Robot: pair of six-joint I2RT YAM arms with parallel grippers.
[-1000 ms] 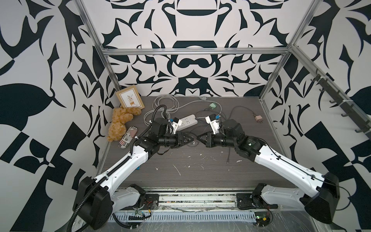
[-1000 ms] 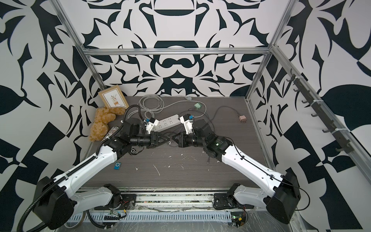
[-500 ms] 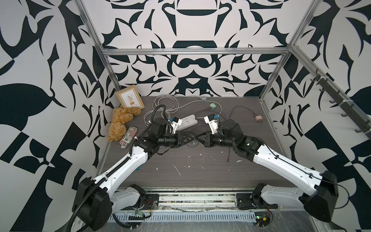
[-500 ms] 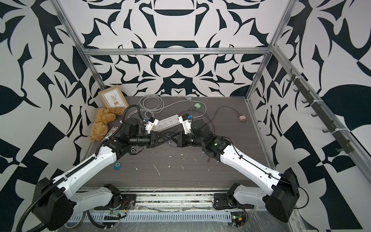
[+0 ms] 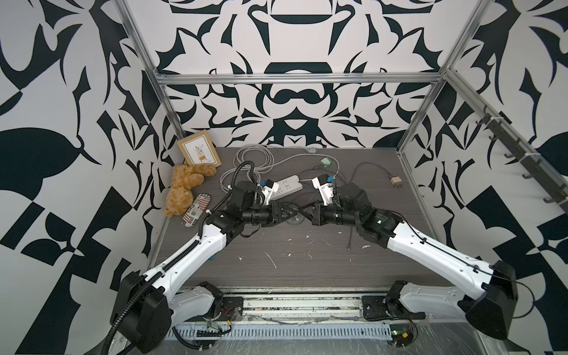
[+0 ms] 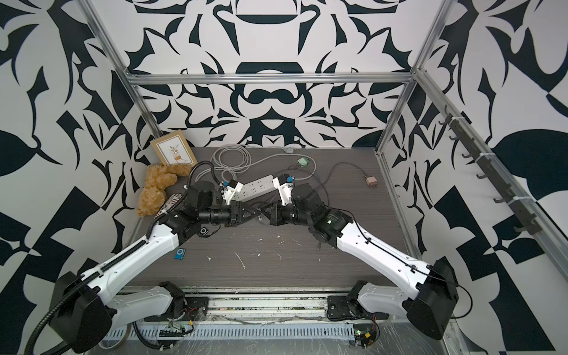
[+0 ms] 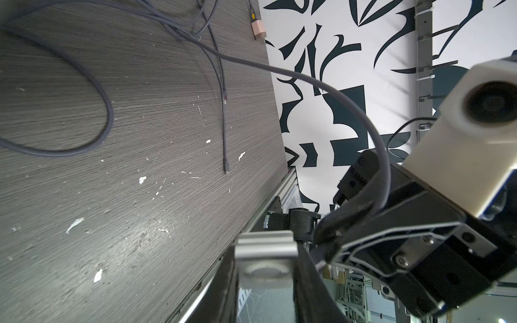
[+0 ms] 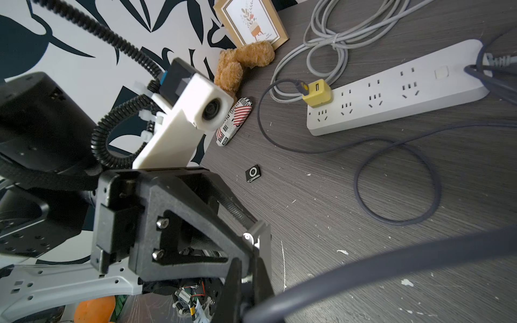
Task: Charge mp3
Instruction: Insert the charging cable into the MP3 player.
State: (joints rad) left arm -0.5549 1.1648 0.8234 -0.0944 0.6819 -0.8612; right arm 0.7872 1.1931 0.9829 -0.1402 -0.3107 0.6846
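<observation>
1. Two grippers meet tip to tip just on the robot's side of the power strip [image 5: 285, 186].
2. Jaws of the left gripper [image 5: 292, 215] stand narrow, clamped on a silver mp3 player [image 7: 265, 249].
3. Jaws of the right gripper [image 5: 305, 213] are almost closed, pinching the dark grey cable [image 8: 391, 264] right beside that player.
4. One yellow charger [image 8: 317, 92] is plugged into the power strip's end away from its cord.

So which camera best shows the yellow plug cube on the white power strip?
The right wrist view: the small yellow cube-shaped charger sits unobstructed in the long white plastic power strip, a cable plugged into it. In both top views the left arm's camera hides it; the left wrist view points elsewhere.
</observation>
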